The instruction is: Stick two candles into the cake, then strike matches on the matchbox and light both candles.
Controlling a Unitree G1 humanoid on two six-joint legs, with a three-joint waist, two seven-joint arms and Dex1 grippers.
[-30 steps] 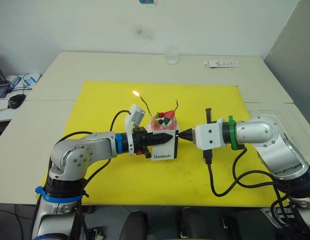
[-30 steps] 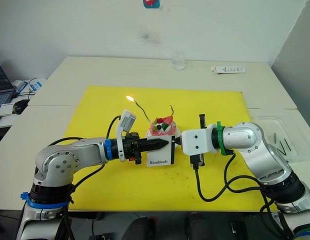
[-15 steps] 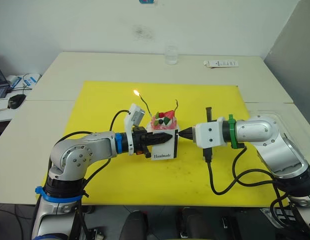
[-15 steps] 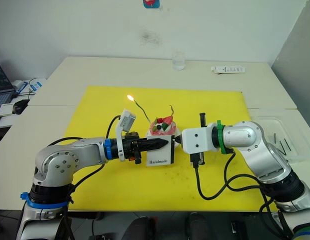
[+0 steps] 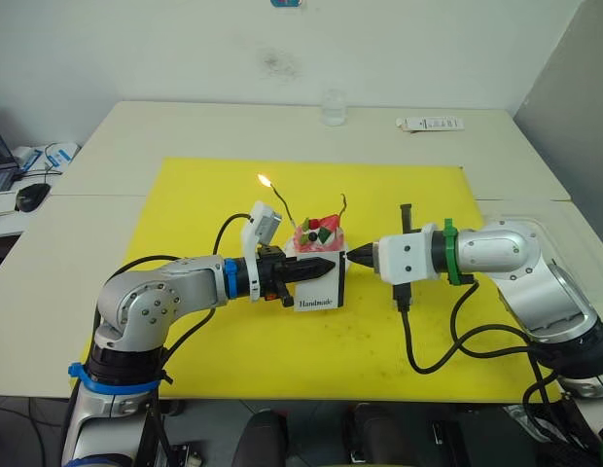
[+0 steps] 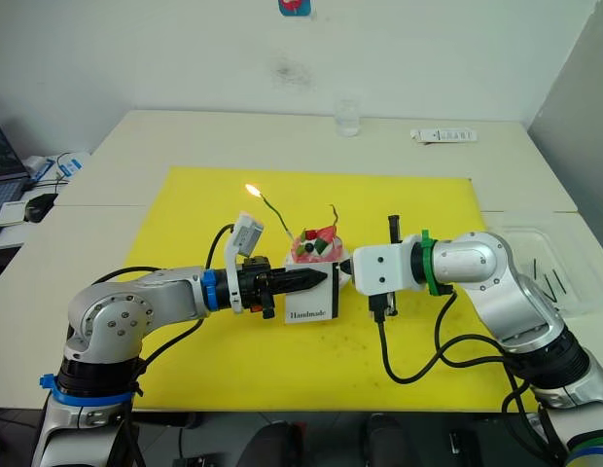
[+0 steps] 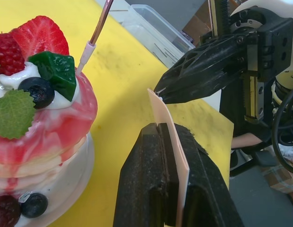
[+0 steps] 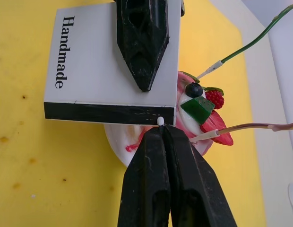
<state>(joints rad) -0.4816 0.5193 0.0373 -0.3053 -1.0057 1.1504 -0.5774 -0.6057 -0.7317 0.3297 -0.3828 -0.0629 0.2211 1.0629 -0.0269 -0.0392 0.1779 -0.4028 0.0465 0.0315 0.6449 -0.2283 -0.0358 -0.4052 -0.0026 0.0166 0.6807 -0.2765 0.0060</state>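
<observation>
The pink cake [image 5: 318, 236] stands on its white plate on the yellow mat. Two candles stick up out of it. The greenish candle [image 5: 282, 202] burns with a small flame at its tip, and the brownish-pink candle [image 5: 342, 205] shows no flame. My left gripper [image 5: 330, 264] is shut on the white matchbox [image 5: 321, 292], holding it upright in front of the cake. My right gripper [image 8: 161, 128] is shut on a match whose white head [image 8: 160, 121] touches the matchbox's black strip [image 8: 108, 113].
The yellow mat [image 5: 185, 204] covers the table's middle. A glass [image 5: 332, 107] and a white remote [image 5: 430, 124] lie at the far edge. A clear tray [image 6: 549, 277] holding dark sticks sits to the right. A mouse [image 5: 31, 197] lies far left.
My right gripper has shifted slightly with the match against the strip. The left arm, matchbox and flame stay as they were.
</observation>
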